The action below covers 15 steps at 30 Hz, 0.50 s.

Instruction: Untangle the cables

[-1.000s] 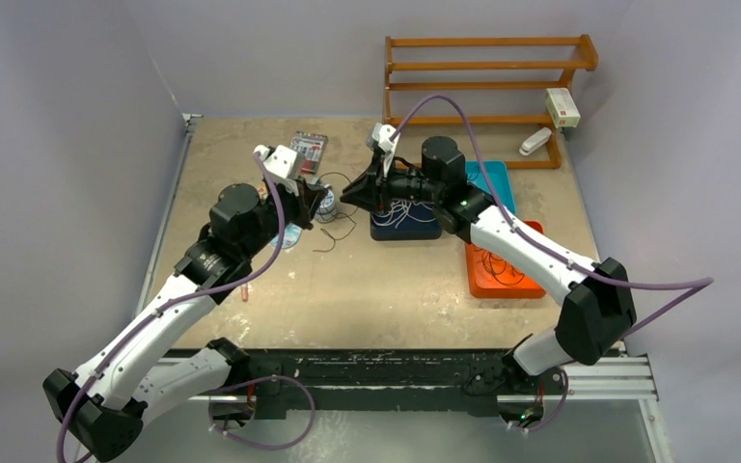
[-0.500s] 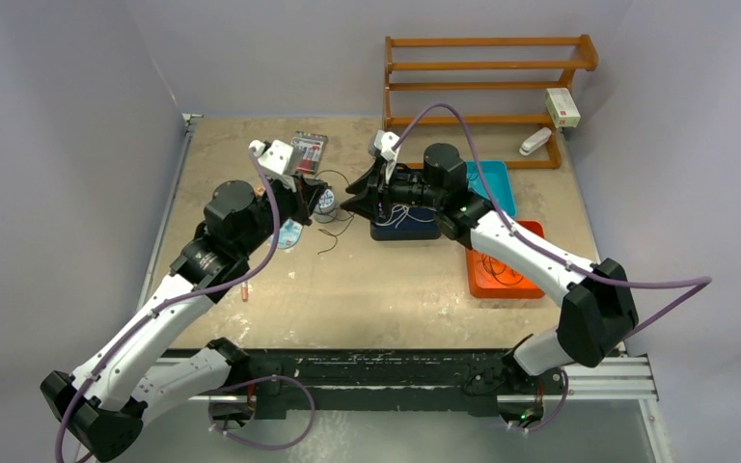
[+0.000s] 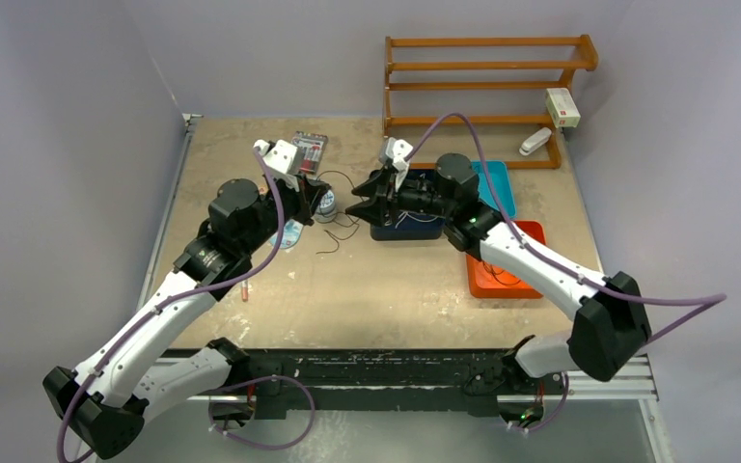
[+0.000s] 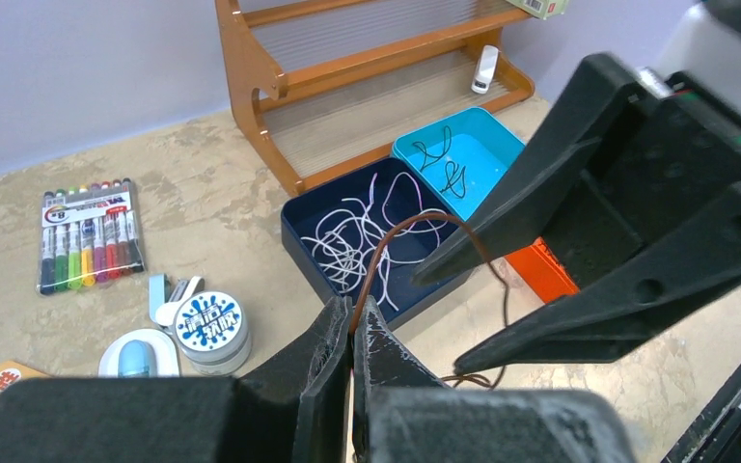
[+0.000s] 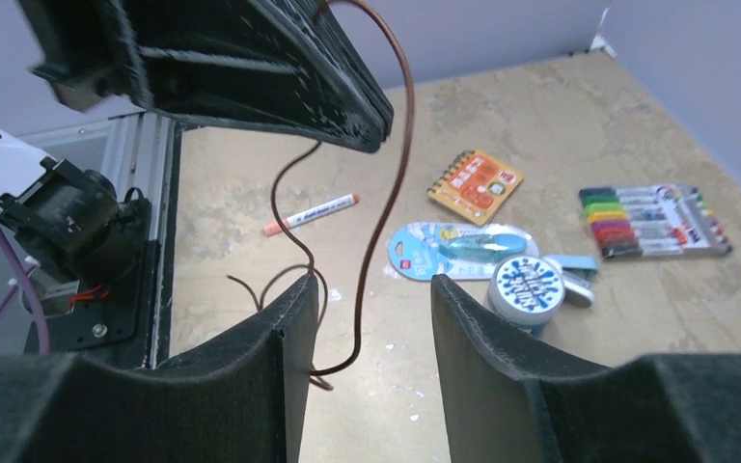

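Brown cable, thin, curling (left claw pinching)

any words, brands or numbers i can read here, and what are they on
Nothing reads clearly enough to quote.
marker pack: header print, blurred.
round tin: blue lid print, blurred.
notebook: cover print, too small.
pen: barrel print, too small.
box: red label, too small.

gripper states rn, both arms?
Left gripper: shut on the brown cable.
Right gripper: open, holding nothing.
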Each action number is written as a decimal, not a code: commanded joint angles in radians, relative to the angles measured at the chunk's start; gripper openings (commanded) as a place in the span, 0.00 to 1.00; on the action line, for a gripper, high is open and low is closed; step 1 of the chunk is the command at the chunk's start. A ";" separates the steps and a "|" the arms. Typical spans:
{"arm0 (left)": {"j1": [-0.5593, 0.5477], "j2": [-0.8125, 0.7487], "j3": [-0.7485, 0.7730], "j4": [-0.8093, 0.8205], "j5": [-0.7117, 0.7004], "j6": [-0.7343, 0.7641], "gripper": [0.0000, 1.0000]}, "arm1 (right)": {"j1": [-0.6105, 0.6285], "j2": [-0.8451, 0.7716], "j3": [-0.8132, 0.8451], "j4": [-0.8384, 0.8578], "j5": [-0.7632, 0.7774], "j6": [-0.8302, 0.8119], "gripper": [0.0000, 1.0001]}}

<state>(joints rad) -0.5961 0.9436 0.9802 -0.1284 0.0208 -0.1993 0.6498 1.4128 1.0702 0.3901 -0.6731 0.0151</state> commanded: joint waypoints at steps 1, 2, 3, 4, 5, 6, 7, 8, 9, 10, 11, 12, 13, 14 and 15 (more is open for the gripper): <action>-0.004 -0.002 0.046 0.036 0.014 -0.002 0.00 | 0.004 -0.082 -0.019 0.133 0.041 0.011 0.50; -0.004 -0.002 0.046 0.036 0.014 -0.004 0.00 | 0.005 -0.085 -0.022 0.136 0.039 0.011 0.51; -0.003 -0.001 0.045 0.035 0.015 -0.003 0.00 | 0.004 -0.086 -0.024 0.140 0.034 0.011 0.51; -0.004 0.000 0.046 0.035 0.018 -0.004 0.00 | 0.005 -0.085 -0.024 0.142 0.023 0.011 0.52; -0.004 0.000 0.047 0.034 0.019 -0.004 0.00 | 0.005 -0.083 -0.024 0.145 0.010 0.010 0.52; -0.004 0.001 0.046 0.033 0.021 -0.003 0.00 | 0.004 -0.078 -0.023 0.147 -0.003 0.009 0.53; -0.003 0.002 0.046 0.033 0.021 -0.004 0.00 | 0.005 -0.072 -0.021 0.145 -0.016 0.006 0.53; -0.003 0.002 0.045 0.033 0.021 -0.002 0.00 | 0.005 -0.064 -0.018 0.143 -0.022 0.003 0.53; -0.003 0.000 0.045 0.032 0.021 -0.003 0.00 | 0.005 -0.056 -0.013 0.138 -0.023 -0.003 0.53; -0.004 0.000 0.045 0.033 0.022 -0.003 0.00 | 0.004 -0.046 -0.008 0.130 -0.024 -0.006 0.53; -0.004 -0.002 0.045 0.033 0.021 -0.003 0.00 | 0.005 -0.036 -0.003 0.120 -0.026 -0.010 0.53; -0.003 -0.002 0.046 0.032 0.021 -0.003 0.00 | 0.005 -0.026 0.005 0.108 -0.030 -0.014 0.53; -0.004 -0.004 0.046 0.033 0.021 -0.003 0.00 | 0.005 -0.015 0.014 0.096 -0.033 -0.020 0.53; -0.004 -0.005 0.047 0.032 0.020 -0.003 0.00 | 0.005 -0.006 0.020 0.088 -0.040 -0.025 0.53; -0.003 -0.006 0.046 0.033 0.020 -0.003 0.00 | 0.004 0.001 0.024 0.087 -0.047 -0.027 0.53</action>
<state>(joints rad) -0.5961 0.9474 0.9802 -0.1291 0.0250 -0.1993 0.6498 1.3903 1.0485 0.4747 -0.6796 0.0143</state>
